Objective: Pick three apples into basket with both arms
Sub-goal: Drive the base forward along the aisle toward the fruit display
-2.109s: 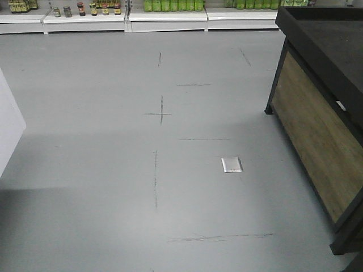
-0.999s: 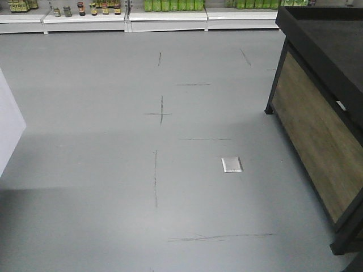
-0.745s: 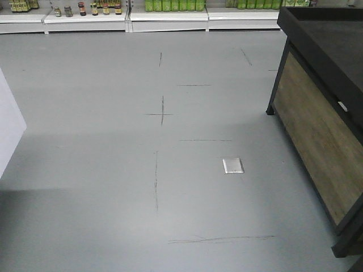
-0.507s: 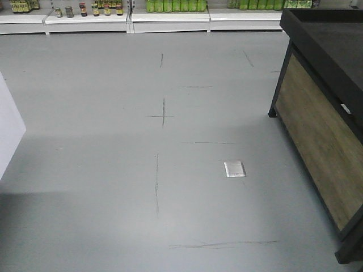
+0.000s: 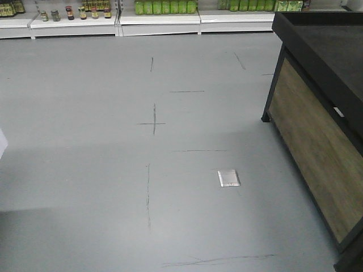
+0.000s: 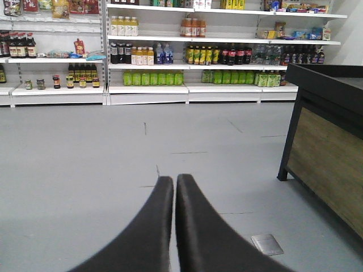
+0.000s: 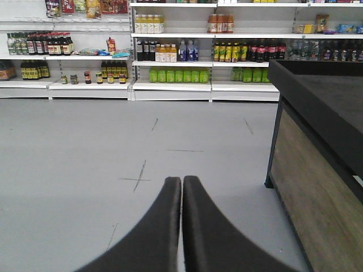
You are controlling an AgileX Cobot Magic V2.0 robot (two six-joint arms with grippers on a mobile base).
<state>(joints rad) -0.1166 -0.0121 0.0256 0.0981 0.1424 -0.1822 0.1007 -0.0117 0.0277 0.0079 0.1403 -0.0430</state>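
Note:
No apples and no basket show in any view. My left gripper points out over the bare grey floor, its two black fingers pressed together with nothing between them. My right gripper is likewise shut and empty, aimed across the floor toward the shelves. Neither arm appears in the front view.
A black-topped display stand with a wooden side panel stands at the right. White store shelves with bottles and jars line the far wall. A small metal floor plate lies in the grey floor.
The front view has shifted: the floor marks, metal plate and stand slid down and left, and the white panel at the left edge has nearly left the picture.

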